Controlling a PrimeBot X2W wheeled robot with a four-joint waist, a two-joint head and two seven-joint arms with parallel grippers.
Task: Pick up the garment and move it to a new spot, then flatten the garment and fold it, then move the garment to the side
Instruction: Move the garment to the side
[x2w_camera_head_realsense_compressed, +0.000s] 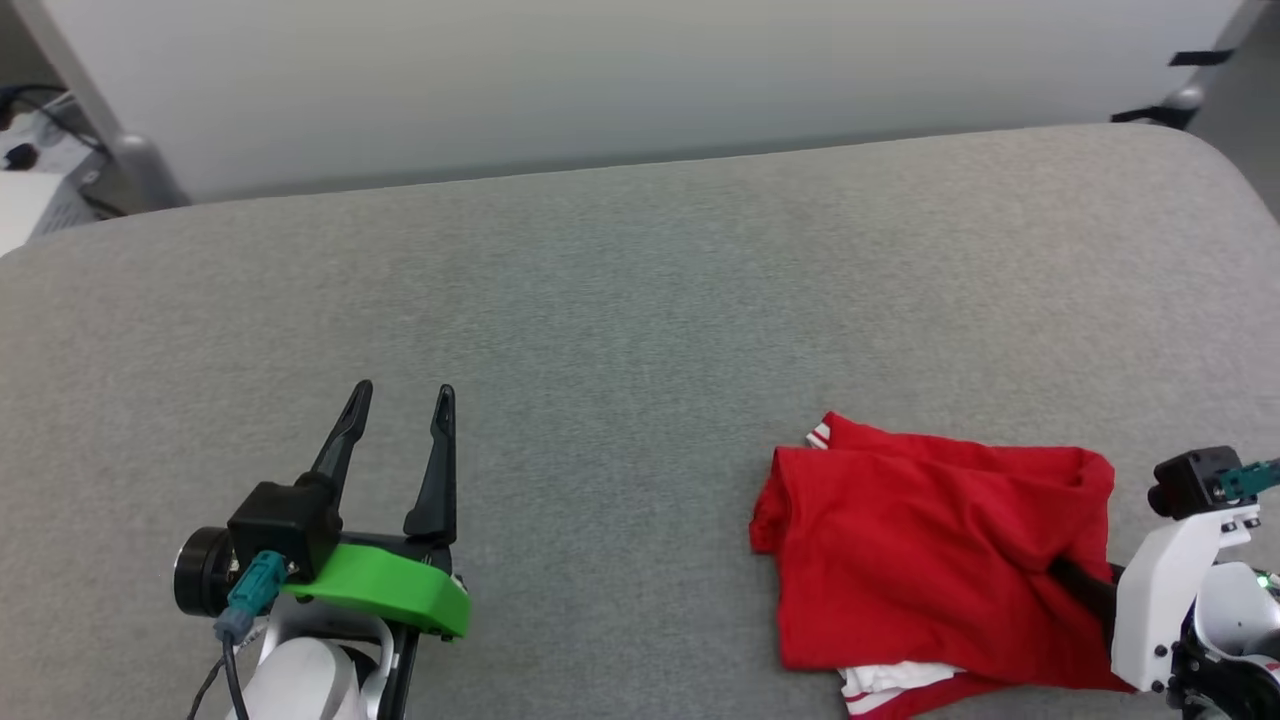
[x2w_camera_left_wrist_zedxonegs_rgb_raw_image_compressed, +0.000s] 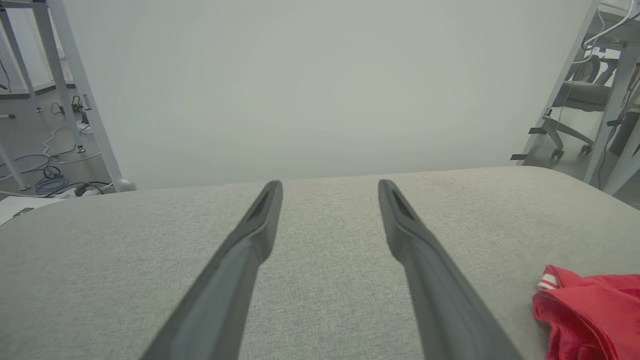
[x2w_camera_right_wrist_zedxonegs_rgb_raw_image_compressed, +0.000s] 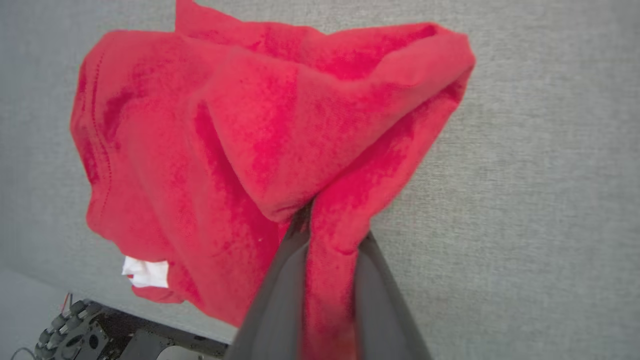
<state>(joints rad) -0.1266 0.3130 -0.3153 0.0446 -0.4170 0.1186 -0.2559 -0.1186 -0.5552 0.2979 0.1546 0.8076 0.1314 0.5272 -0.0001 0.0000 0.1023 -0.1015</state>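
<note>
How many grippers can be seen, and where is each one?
2. The left gripper is open at the head view's lower left; the right gripper, lower right, is shut on the red jersey.

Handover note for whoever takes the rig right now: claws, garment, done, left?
Left claw: open, empty, over the grey surface, well apart from the garment.
Right claw: shut on a pinched fold at the garment's right edge.
Garment: rumpled and bunched, mostly red showing, on the near right part of the surface.
Done: grasp made.
Left, judging by its bunched look: lift and move it, flatten, fold, set aside.
</note>
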